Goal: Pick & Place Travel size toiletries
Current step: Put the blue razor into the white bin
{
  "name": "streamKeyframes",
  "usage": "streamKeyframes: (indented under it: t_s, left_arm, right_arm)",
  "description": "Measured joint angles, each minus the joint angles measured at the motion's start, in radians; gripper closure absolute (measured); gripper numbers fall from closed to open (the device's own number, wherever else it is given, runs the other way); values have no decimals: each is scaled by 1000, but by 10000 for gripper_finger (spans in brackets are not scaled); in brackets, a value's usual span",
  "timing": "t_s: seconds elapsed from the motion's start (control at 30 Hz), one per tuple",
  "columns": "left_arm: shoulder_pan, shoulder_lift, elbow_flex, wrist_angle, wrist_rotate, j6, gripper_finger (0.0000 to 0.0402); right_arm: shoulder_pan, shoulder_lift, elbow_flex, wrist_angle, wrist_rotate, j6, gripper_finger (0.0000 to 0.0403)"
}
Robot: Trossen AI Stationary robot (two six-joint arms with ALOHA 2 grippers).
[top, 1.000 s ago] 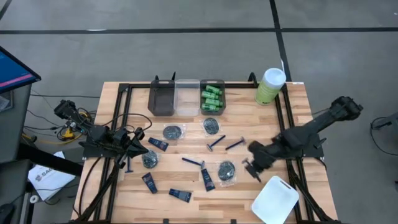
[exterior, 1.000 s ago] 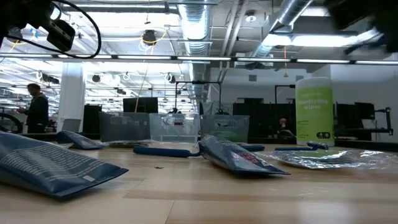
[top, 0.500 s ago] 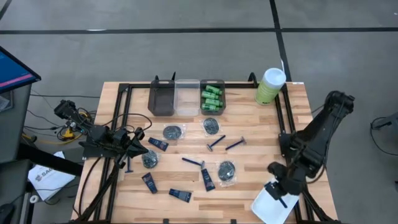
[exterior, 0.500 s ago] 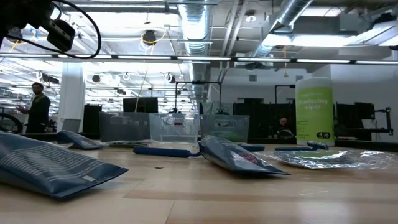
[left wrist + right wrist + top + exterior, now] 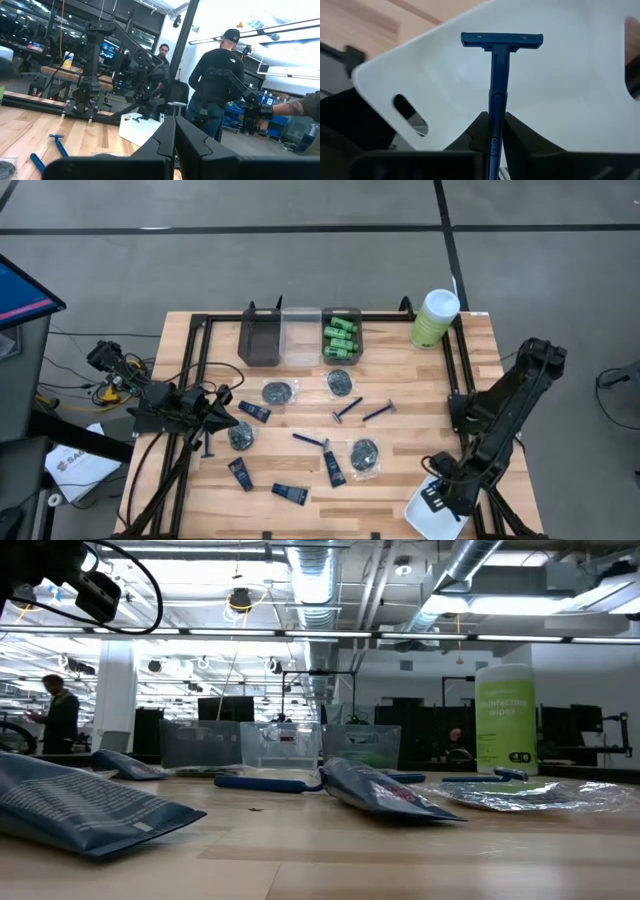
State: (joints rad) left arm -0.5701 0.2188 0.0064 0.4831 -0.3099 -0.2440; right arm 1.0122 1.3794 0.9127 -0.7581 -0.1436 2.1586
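1. At the near right corner the right gripper hangs over the white tray. The right wrist view shows its jaws close together around the handle of a blue razor, whose head is held well above the tray's surface.
2. Near the front edge lie two dark navy tubes, with a third a little farther in. From the low view one of these tubes fills the near left; its print is too small to read.
3. The left gripper waits at the table's left edge, jaws pressed together with nothing between them, next to a crinkly grey packet.
4. Mid-table, another packet lies right of centre, and three loose razors are spread around it.
5. Farther back sit two more packets and one more tube.
6. Along the far edge stand three bins: a dark bin, a clear bin, and a third bin holding bright green mini bottles.
7. At the far right corner stands a tall green canister with a white lid; the low view shows "wipes" on its label, the word above it hard to make out.
8. Beyond the table, a person in dark clothes and a cap stands turned away.
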Motion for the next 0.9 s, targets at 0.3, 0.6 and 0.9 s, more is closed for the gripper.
streamKeyframes:
  t_s: [0.3,0.6,0.9]
  left_arm:
    - [0,0,0,5,0,0,399]
    - [0,0,0,6,0,0,399]
    - [0,0,0,8,0,0,399]
  right_arm:
    - [0,42,0,-2,-95,-16,360]
    - [-12,30,0,-8,-95,-22,285]
    - [-12,-13,0,-18,-94,-37,205]
